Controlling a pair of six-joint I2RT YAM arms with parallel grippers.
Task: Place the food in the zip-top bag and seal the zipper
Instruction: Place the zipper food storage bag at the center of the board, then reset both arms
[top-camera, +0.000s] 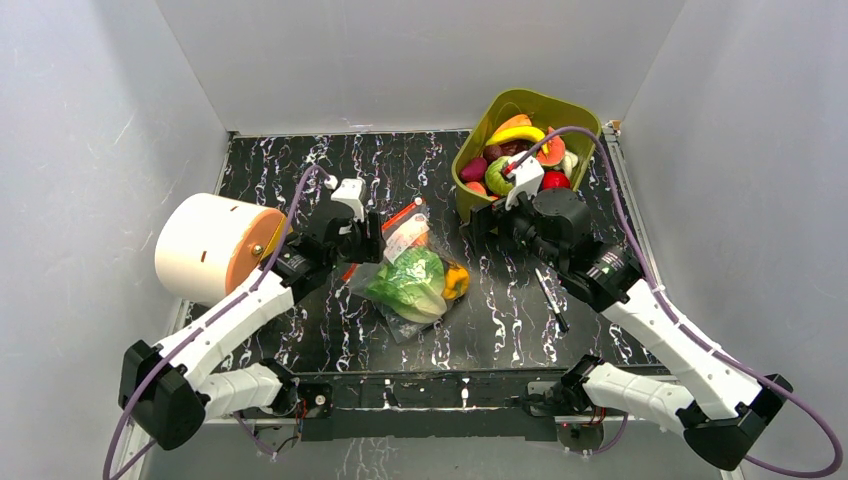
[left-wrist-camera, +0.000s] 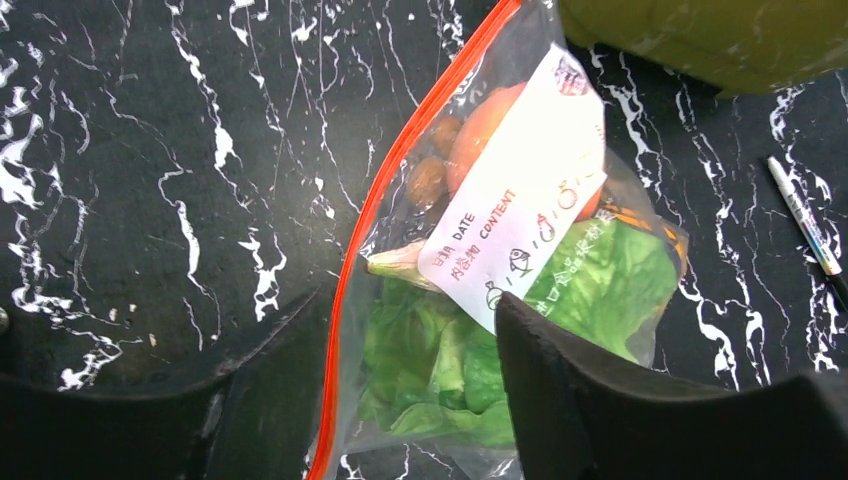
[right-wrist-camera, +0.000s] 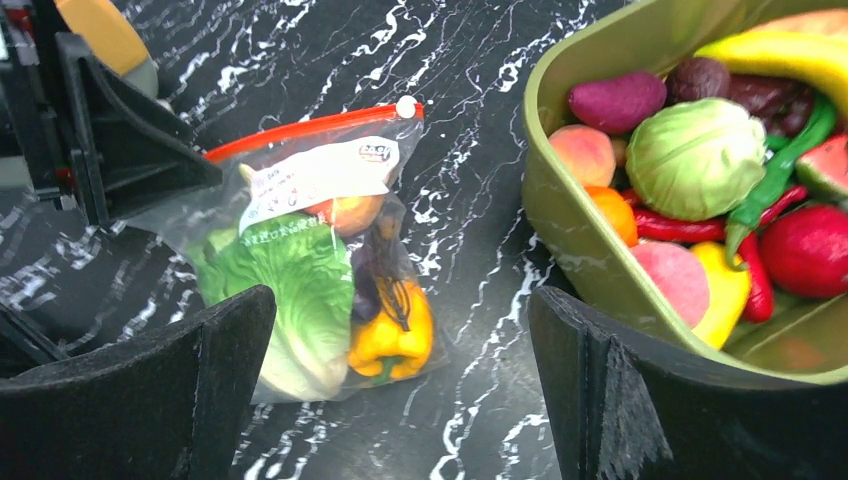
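Note:
The zip-top bag (top-camera: 412, 272) lies flat on the black marbled table with the food inside: a green lettuce (right-wrist-camera: 285, 275), a yellow pepper (right-wrist-camera: 392, 335), a dark eggplant (right-wrist-camera: 372, 265) and an orange fruit under the white label (left-wrist-camera: 520, 200). The orange-red zipper (left-wrist-camera: 400, 160) runs along its mouth, with the white slider (right-wrist-camera: 405, 105) at the far end. My left gripper (left-wrist-camera: 400, 400) is open, its jaws well above the bag near the zipper edge. My right gripper (right-wrist-camera: 400, 385) is wide open over bare table, between the bag's pepper corner and the tub.
An olive-green tub (top-camera: 478, 150) at the back right holds several more toy fruits and vegetables. A white roll with an orange end (top-camera: 215, 245) lies at the left. A pen (top-camera: 552, 300) lies right of the bag. White walls enclose the table.

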